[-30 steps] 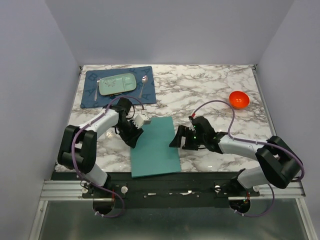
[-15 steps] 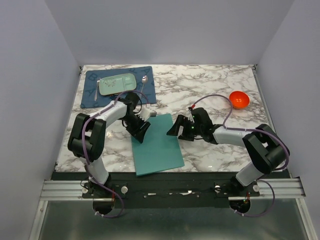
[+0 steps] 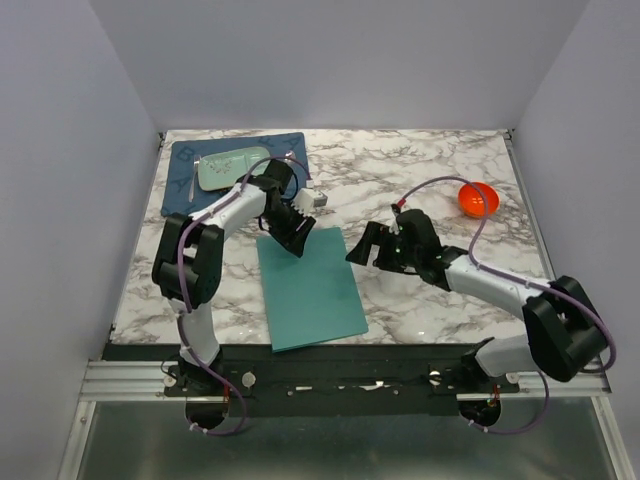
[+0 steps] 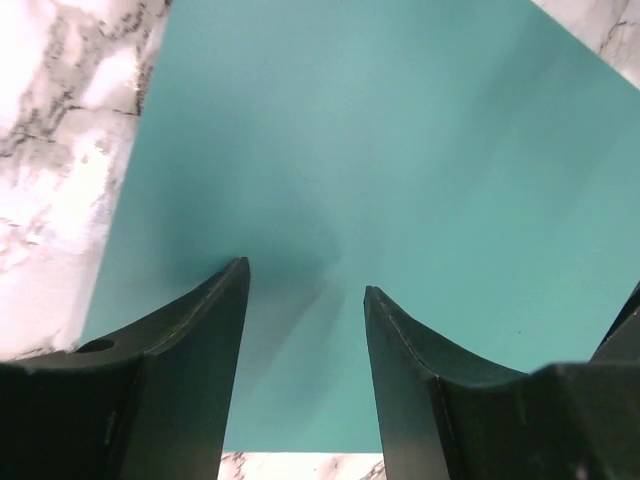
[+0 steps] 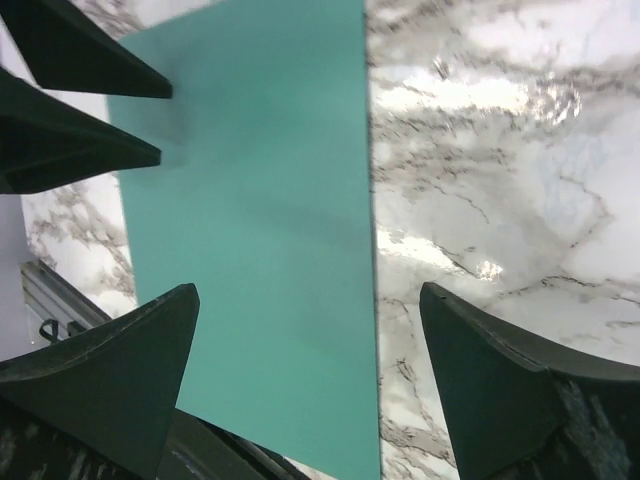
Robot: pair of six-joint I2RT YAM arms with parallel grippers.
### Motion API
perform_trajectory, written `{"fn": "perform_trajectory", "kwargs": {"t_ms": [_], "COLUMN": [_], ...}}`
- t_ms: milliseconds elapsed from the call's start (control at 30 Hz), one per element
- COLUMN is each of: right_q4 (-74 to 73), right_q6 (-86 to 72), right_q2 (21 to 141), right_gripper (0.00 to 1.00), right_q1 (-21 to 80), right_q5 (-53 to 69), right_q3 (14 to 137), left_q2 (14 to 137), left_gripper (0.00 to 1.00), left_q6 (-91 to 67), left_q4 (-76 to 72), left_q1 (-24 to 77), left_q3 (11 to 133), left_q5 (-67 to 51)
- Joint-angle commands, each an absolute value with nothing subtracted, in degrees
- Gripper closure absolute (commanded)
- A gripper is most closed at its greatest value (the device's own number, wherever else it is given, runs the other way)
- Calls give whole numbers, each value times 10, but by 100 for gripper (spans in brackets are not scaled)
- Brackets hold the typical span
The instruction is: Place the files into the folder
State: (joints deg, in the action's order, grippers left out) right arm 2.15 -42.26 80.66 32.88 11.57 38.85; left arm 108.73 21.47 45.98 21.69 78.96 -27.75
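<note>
The teal folder [image 3: 312,295] lies shut and flat on the marble table near the front edge. No files show in any view. My left gripper [image 3: 297,240] hovers over the folder near the middle of its far edge, its jaws apart with only the teal cover [image 4: 380,150] under them. In the left wrist view the left gripper [image 4: 305,275] holds nothing. My right gripper [image 3: 358,250] is wide open at the folder's far right corner. In the right wrist view it [image 5: 308,290] straddles the folder's [image 5: 260,200] right edge, and the left gripper's fingers [image 5: 80,70] show at top left.
A dark blue placemat [image 3: 180,190] at the back left carries a pale green tray [image 3: 232,168] and a spoon [image 3: 290,165]. An orange bowl [image 3: 478,199] sits at the back right. Grey walls close in the table's sides and back.
My left gripper has slid from the folder's left edge up to near the middle of its far edge and opened a little. The right gripper moved slightly away and up. The folder turned a bit.
</note>
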Motion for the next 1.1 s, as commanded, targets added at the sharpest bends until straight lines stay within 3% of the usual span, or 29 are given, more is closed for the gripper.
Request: {"fn": "perform_trajectory", "kwargs": {"t_ms": [0, 233, 367, 600, 1067], "right_q4": [-30, -55, -45, -38, -56], "right_q6": [-361, -327, -333, -338, -344], "right_q2": [738, 699, 692, 669, 642], "right_gripper": [0, 0, 0, 0, 0], "right_q1": [326, 332, 342, 352, 351], "right_q5": [83, 86, 92, 87, 60], "right_q3": [417, 414, 389, 367, 351], "left_q2": [1000, 797, 749, 767, 906], "left_gripper": [36, 31, 31, 34, 32], "left_q6": [197, 223, 281, 325, 257], "left_q4": [511, 535, 531, 444, 357], "left_q1": [210, 180, 141, 104, 204], "left_q3": [821, 714, 618, 489, 530], "left_q5": [-290, -244, -189, -86, -99]}}
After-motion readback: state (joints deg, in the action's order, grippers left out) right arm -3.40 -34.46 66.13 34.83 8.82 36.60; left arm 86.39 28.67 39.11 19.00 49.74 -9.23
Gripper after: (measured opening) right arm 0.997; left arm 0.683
